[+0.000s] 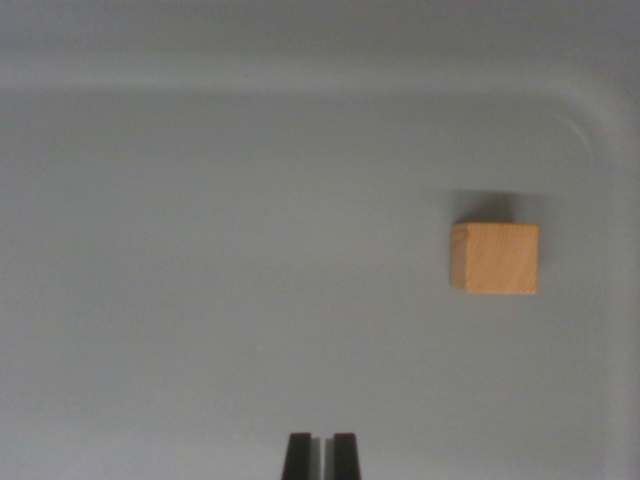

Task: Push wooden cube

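Observation:
A light wooden cube [495, 258] rests flat on the grey floor of a tray, toward the wrist view's right and a little above mid-height. My gripper [321, 452] shows at the bottom centre as two black fingertips almost touching, shut with nothing between them. The cube lies well above and to the right of the fingertips, apart from them.
The grey tray [200, 250] has a raised rim along the top and a rounded corner [585, 110] at the upper right, with a wall down the right edge close to the cube. Bare grey floor stretches left of the cube.

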